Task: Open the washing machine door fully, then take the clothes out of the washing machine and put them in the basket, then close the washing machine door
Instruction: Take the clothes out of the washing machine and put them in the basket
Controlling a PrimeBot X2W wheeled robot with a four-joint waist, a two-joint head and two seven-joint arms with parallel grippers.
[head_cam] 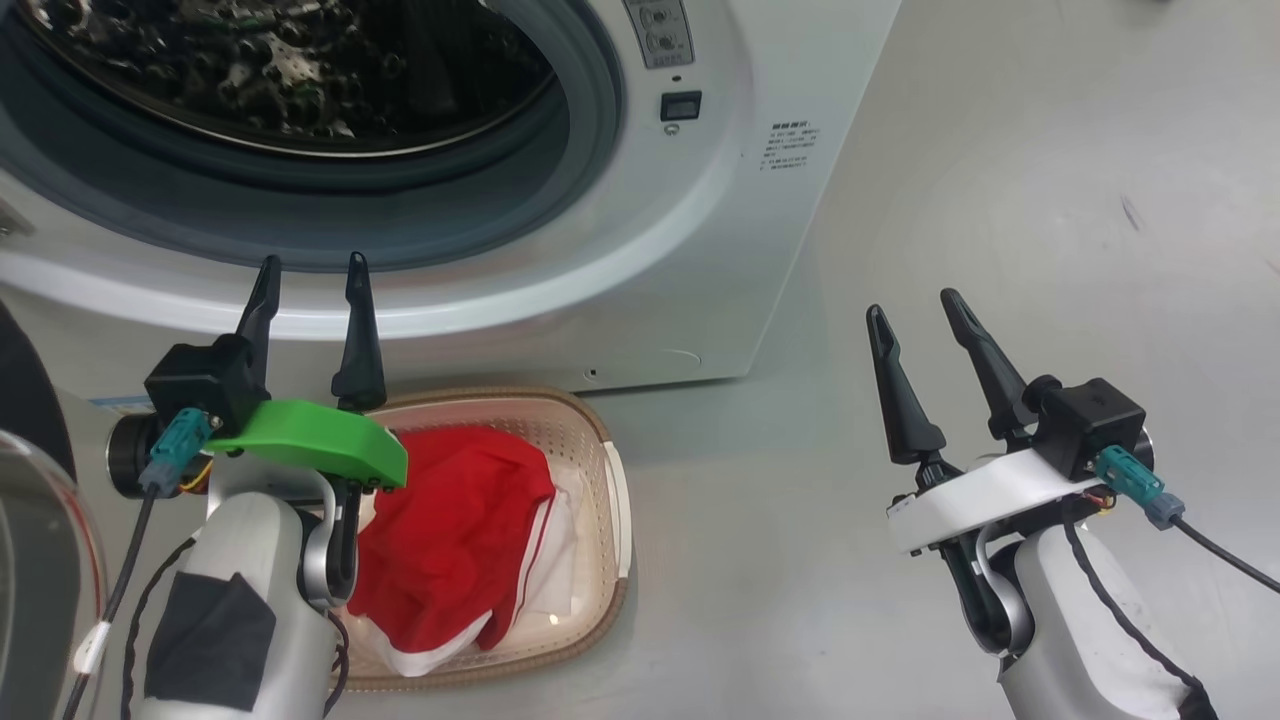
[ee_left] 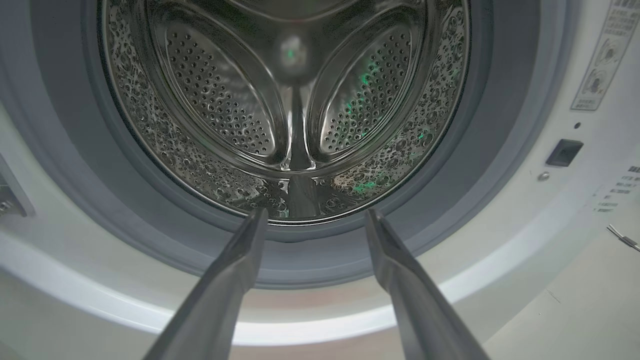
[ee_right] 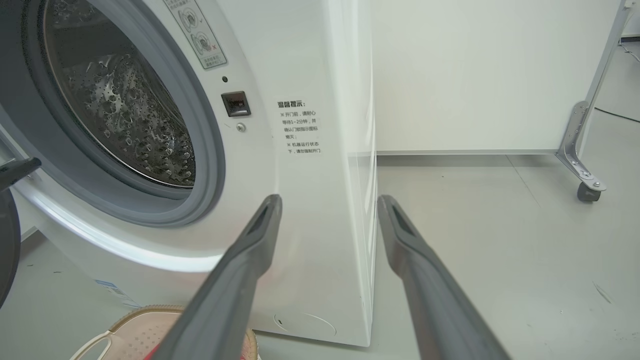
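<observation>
The washing machine [head_cam: 700, 250] stands open and its steel drum [ee_left: 295, 125] looks empty. The washing machine door [head_cam: 35, 540] hangs swung out at the far left edge, its glass bowl partly in view. Red and white clothes [head_cam: 450, 530] lie in the cream basket [head_cam: 600, 450] on the floor before the machine. My left gripper [head_cam: 312, 262] is open with nothing between its fingers, hovering above the basket's left side and pointing at the drum mouth [ee_left: 314, 214]. My right gripper [head_cam: 912, 303] is open and empty over bare floor, right of the machine's corner [ee_right: 329, 200].
Grey floor [head_cam: 1000, 200] spreads to the right of the machine. A white panel on a castered metal foot [ee_right: 582, 170] stands behind and to the right. The basket rim [ee_right: 145, 315] sits just under the machine's front.
</observation>
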